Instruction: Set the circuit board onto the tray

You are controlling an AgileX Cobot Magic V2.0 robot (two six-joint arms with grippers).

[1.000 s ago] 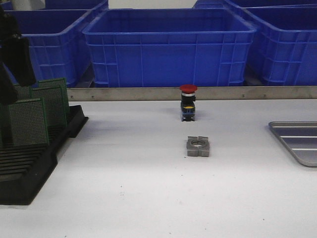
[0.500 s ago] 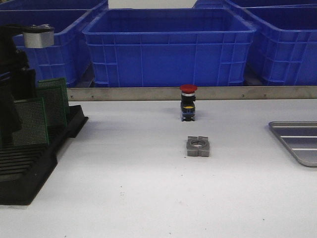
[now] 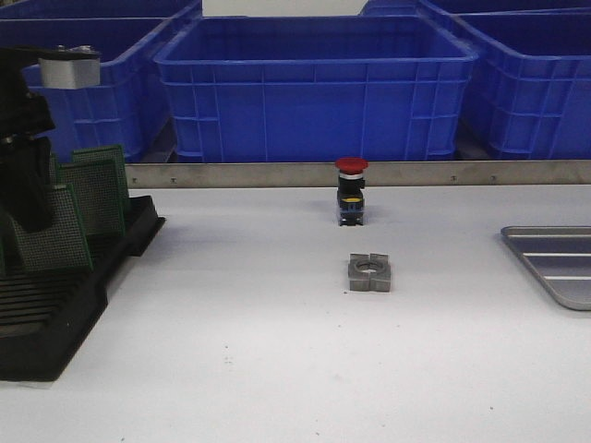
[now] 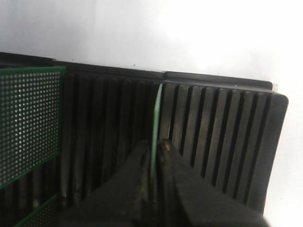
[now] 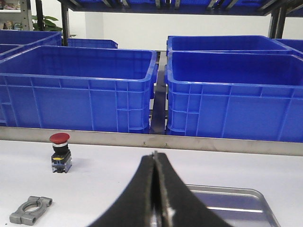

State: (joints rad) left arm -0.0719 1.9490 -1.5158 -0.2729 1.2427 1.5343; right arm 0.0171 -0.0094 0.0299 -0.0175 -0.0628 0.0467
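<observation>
Left wrist view: left hand [image 4: 154, 156] pinched on circuit board [image 4: 156, 123] edge, frame centre.
Best lifted straight out of rack [image 4: 218, 142] slots, avoiding neighbouring boards.

red push button [image 3: 351, 191] is standing up near the back of the white counter [image 3: 277, 369] | grey metal clamp block [image 3: 369, 273] is lying flat just in front of it | black slotted rack [image 3: 55, 305] is sitting at the left edge | big blue bins [image 3: 314, 88] are lining up behind a metal rail [image 3: 277, 173]
</observation>
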